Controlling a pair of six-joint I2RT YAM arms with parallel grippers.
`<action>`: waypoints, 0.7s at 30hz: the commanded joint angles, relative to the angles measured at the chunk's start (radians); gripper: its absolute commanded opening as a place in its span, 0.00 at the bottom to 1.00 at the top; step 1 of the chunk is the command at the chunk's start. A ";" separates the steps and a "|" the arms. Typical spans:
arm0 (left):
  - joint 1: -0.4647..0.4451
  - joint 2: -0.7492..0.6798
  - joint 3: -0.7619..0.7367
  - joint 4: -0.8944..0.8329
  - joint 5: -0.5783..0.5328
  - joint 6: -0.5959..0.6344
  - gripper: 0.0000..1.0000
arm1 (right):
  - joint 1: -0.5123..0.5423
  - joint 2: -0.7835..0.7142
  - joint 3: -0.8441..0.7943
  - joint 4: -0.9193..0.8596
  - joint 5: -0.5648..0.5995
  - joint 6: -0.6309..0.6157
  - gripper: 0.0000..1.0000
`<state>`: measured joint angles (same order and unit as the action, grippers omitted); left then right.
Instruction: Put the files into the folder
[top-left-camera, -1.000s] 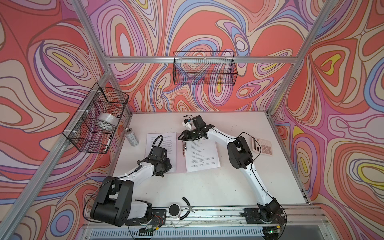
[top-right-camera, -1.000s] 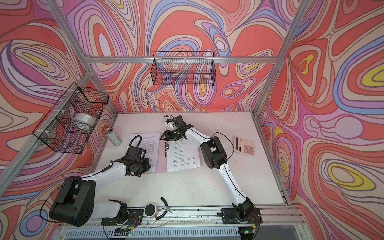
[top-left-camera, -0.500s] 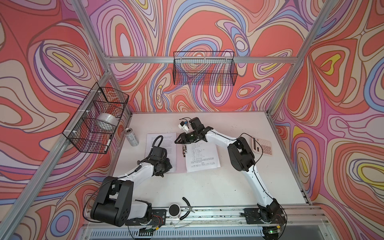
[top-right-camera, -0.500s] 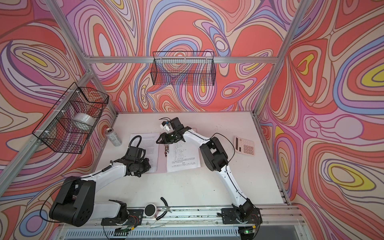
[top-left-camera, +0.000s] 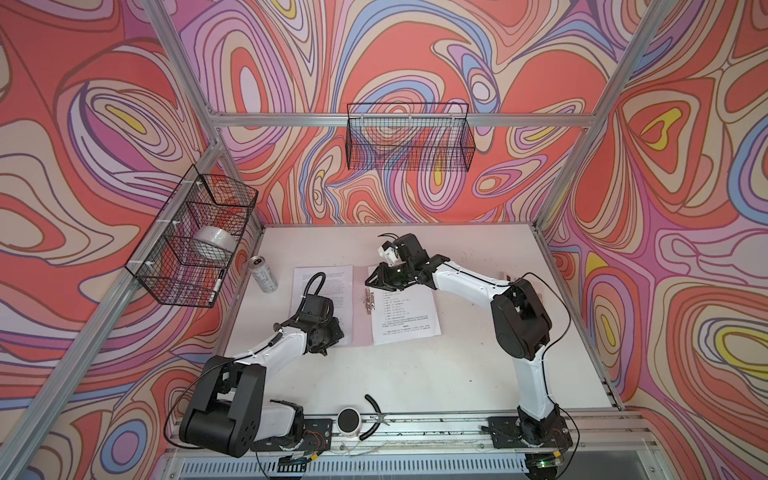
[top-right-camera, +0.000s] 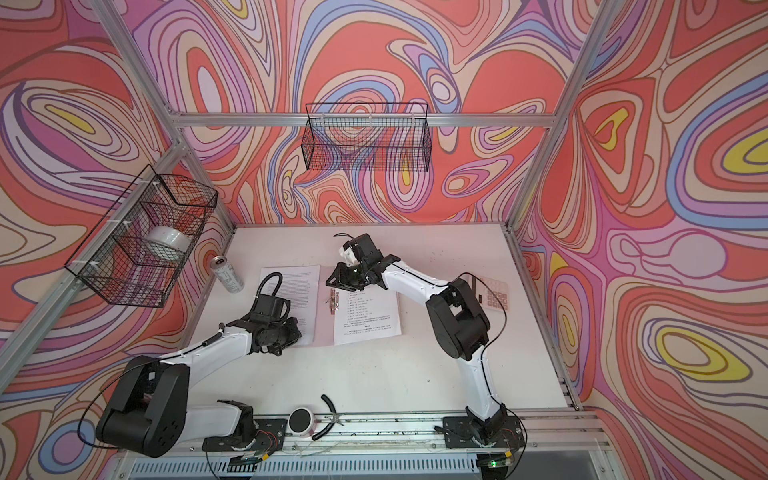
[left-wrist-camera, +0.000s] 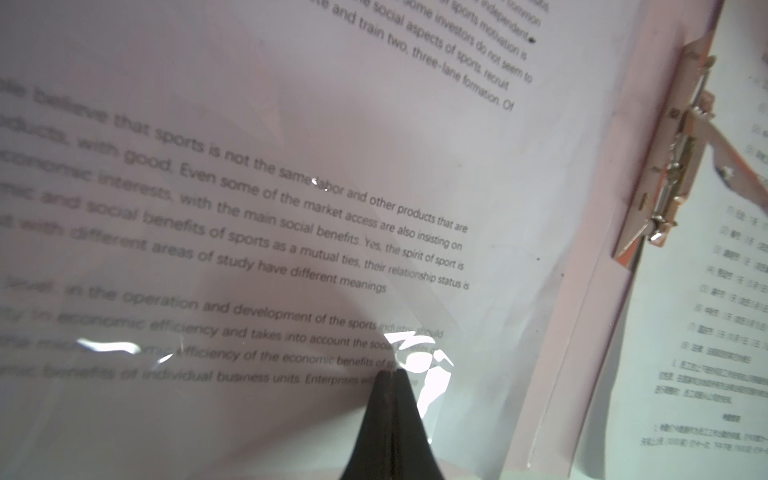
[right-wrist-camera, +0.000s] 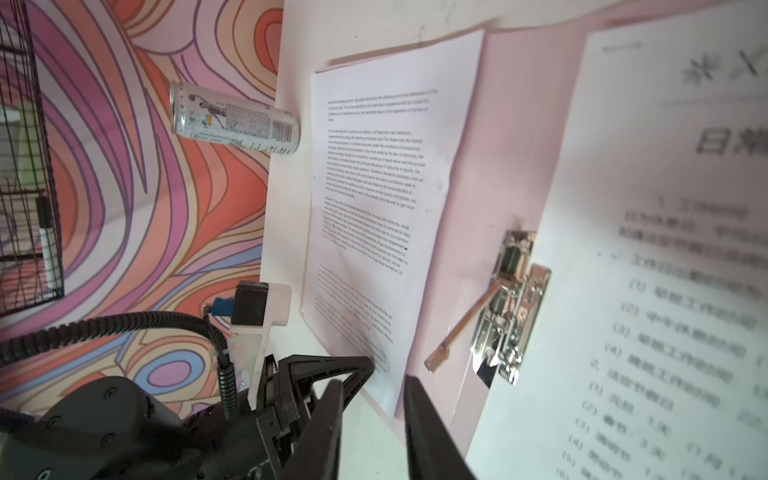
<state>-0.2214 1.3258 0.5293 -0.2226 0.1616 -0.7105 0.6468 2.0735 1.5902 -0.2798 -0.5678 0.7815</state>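
The pale pink folder (top-left-camera: 360, 309) (top-right-camera: 326, 318) lies open on the table. One of the files, a densely printed sheet (top-left-camera: 328, 282) (left-wrist-camera: 291, 166) (right-wrist-camera: 374, 187), lies on its left leaf. A file with a heading and short lines (top-left-camera: 405, 311) (top-right-camera: 365, 316) (right-wrist-camera: 665, 291) lies on its right leaf. A metal clip (top-left-camera: 368, 300) (right-wrist-camera: 507, 307) sits by the spine with its lever raised. My left gripper (top-left-camera: 323, 352) (left-wrist-camera: 390, 374) is shut, its tips down on the left sheet's near corner under glossy film. My right gripper (top-left-camera: 371, 283) (top-right-camera: 331, 282) (right-wrist-camera: 374, 395) hovers over the spine's far end, narrowly open and empty.
A drink can (top-left-camera: 263, 274) (right-wrist-camera: 232, 120) stands left of the folder. A pinkish keypad card (top-right-camera: 492, 293) lies at the right, partly behind my right arm. Wire baskets (top-left-camera: 195, 237) (top-left-camera: 409, 141) hang on the left and back walls. A round puck (top-left-camera: 349, 419) and pliers (top-left-camera: 374, 415) lie at the front rail.
My right gripper has moved up and a little nearer, and its jaws have narrowed. The left arm has not moved.
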 joint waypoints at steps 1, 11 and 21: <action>0.007 0.003 -0.040 -0.046 -0.001 -0.008 0.02 | 0.002 -0.056 -0.114 0.122 0.021 0.219 0.24; 0.007 0.016 -0.034 -0.047 0.010 0.005 0.02 | 0.002 0.000 -0.181 0.261 -0.019 0.338 0.22; 0.007 0.028 -0.030 -0.046 0.015 0.008 0.02 | 0.004 0.061 -0.179 0.350 -0.066 0.410 0.21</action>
<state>-0.2207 1.3197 0.5198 -0.2119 0.1726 -0.7078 0.6476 2.1185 1.4200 0.0227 -0.6136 1.1610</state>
